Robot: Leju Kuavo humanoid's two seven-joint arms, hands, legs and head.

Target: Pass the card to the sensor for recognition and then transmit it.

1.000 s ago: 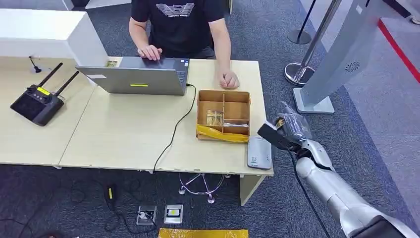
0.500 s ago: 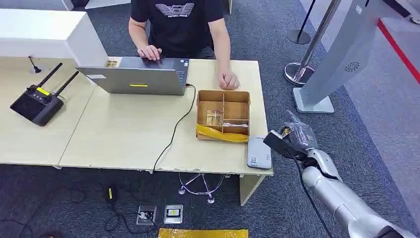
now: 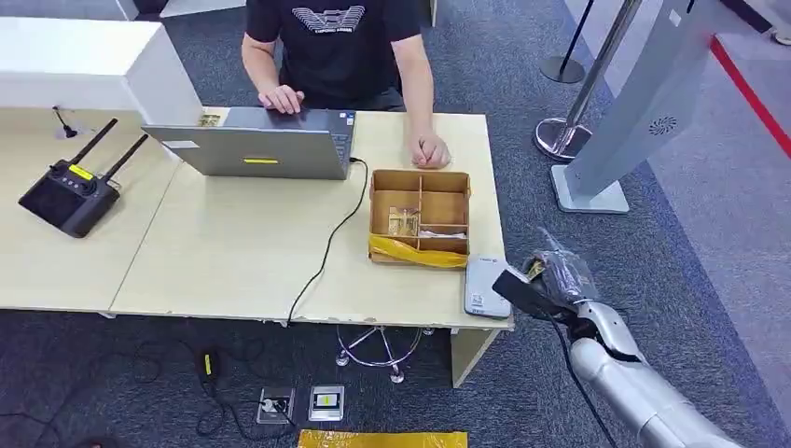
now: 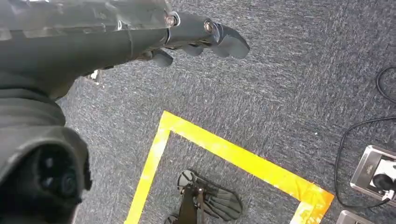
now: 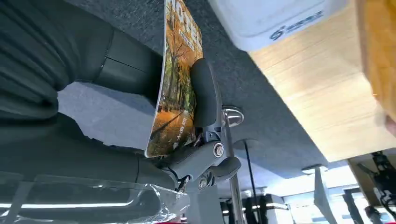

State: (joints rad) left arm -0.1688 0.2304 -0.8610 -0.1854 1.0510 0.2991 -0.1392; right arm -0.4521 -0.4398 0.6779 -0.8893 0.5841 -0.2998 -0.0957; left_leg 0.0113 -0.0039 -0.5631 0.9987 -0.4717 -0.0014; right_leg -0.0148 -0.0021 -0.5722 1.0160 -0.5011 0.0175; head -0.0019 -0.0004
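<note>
1. Head view, lower right of frame: right hand (image 3: 550, 280) off the pale wooden table's (image 3: 233, 243) right edge, fingers closed on a thin glossy picture card (image 3: 534, 269), carried just beside the flat grey card sensor (image 3: 489, 287) at the table's front right corner. Probably held low and close so the card can be passed over the sensor's face; not yet over it.
2. Same view, centre: open brown cardboard divider box (image 3: 421, 217) just behind the sensor, likely the card supply. Person's hand (image 3: 430, 149) resting on the table above it, near the silver laptop (image 3: 256, 145).
3. Left wrist view: left hand (image 4: 140, 35) hanging over grey carpet, fingers stretched out, nothing held; idle.
4. Right wrist view, centre: card seen edge-on, pinched between thick thumb and dark fingers (image 5: 205, 93); printed face with autumn trees and white lettering, slightly bowed. Sensor's white top face at upper right.
</note>
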